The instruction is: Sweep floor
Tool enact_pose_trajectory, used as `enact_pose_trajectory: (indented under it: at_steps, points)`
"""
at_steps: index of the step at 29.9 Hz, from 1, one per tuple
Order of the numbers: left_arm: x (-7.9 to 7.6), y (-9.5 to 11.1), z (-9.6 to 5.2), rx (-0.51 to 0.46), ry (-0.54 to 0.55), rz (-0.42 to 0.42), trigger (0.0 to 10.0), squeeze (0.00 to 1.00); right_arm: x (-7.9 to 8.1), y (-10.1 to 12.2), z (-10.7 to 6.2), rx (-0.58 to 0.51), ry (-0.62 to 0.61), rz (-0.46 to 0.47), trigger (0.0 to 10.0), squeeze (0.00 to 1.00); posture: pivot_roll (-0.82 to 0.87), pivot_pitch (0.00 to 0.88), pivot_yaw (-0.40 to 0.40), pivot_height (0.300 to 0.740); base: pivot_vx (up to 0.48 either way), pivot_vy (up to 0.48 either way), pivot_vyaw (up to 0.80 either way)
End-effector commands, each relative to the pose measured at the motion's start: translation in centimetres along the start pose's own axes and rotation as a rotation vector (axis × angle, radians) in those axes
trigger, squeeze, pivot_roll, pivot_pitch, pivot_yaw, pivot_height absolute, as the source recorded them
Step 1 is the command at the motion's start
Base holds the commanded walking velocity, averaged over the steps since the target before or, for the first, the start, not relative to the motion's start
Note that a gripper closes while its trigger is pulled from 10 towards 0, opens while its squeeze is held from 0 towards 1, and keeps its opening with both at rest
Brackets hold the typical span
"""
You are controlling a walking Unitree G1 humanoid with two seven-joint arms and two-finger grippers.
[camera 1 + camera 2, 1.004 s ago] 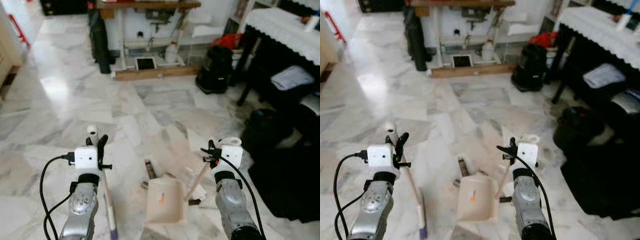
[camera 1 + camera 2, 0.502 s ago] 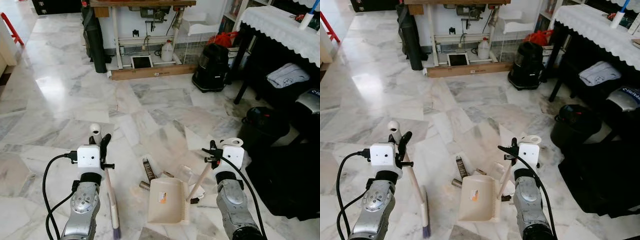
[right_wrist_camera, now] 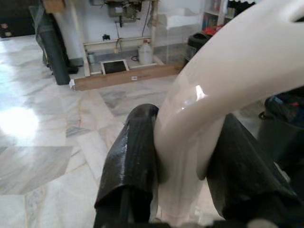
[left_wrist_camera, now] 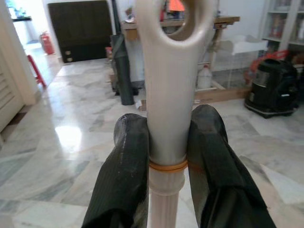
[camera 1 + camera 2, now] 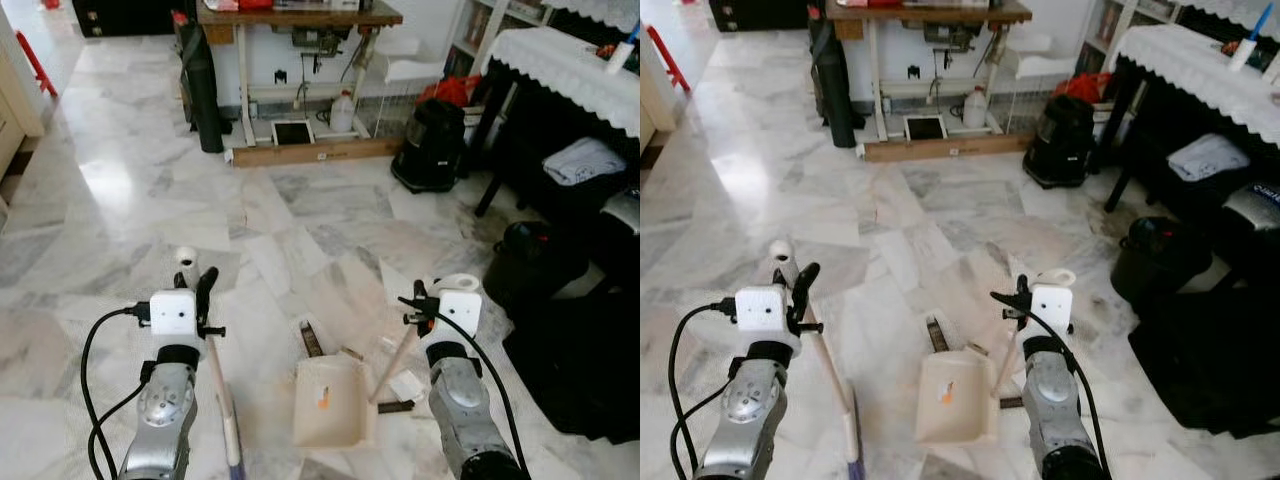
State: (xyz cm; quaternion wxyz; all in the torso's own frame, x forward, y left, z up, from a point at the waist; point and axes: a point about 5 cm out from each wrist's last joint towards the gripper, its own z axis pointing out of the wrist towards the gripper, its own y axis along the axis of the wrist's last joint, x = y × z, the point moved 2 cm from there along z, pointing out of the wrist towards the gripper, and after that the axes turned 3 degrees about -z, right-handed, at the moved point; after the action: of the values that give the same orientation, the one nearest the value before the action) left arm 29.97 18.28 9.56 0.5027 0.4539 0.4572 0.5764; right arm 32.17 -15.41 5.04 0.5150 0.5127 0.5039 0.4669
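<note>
My left gripper (image 5: 196,283) is shut on the cream handle of a broom (image 5: 216,385), whose purple bristles (image 5: 233,465) rest on the marble floor. In the left wrist view both black fingers (image 4: 127,156) clamp the handle just below its hanging loop. My right gripper (image 5: 418,302) is shut on the slanted handle (image 5: 397,358) of a cream dustpan (image 5: 330,402), which lies flat on the floor between my arms. The right wrist view has the fingers (image 3: 137,147) pressed on that handle's curved top. A brown tube (image 5: 310,340), white scraps (image 5: 407,385) and a dark stick (image 5: 395,406) lie around the pan.
A black vacuum cleaner (image 5: 432,143) and a wooden plank (image 5: 310,150) stand ahead below a workbench (image 5: 300,15). A table with a white lace cloth (image 5: 570,60), a black bin (image 5: 528,262) and a dark bag (image 5: 590,370) crowd the right. Open marble floor (image 5: 120,190) spreads to the left.
The whole view has shifted a little as the camera moved. Both grippers keep their hold, and broom and dustpan sit in about the same place.
</note>
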Motion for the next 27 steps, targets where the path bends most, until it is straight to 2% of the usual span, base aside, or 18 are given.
enact_pose_trajectory:
  at_steps: [1,17,22,27]
  points:
    - [-0.03,0.87,0.4,-0.039,0.0,-0.008,10.0,0.0,-0.41,1.05,0.37,-0.052,-0.01,-0.004,10.0,0.0,0.1,0.044,-0.047,0.74,0.0,0.352,0.0]
    - [0.03,0.91,0.38,-0.04,-0.001,-0.007,10.0,0.0,-0.34,0.8,0.32,-0.036,-0.013,0.015,10.0,0.0,0.1,0.05,-0.043,0.74,0.0,0.354,0.0]
    - [0.02,0.94,0.4,-0.04,-0.001,-0.006,10.0,0.0,-0.21,0.85,0.35,-0.04,-0.007,0.013,10.0,0.0,0.1,0.053,-0.043,0.74,0.0,0.352,-0.79]
    - [-0.02,0.95,0.44,-0.04,-0.002,-0.007,10.0,0.0,-0.24,0.96,0.34,-0.049,-0.006,0.003,10.0,0.0,0.1,0.055,-0.044,0.74,0.0,0.348,0.0]
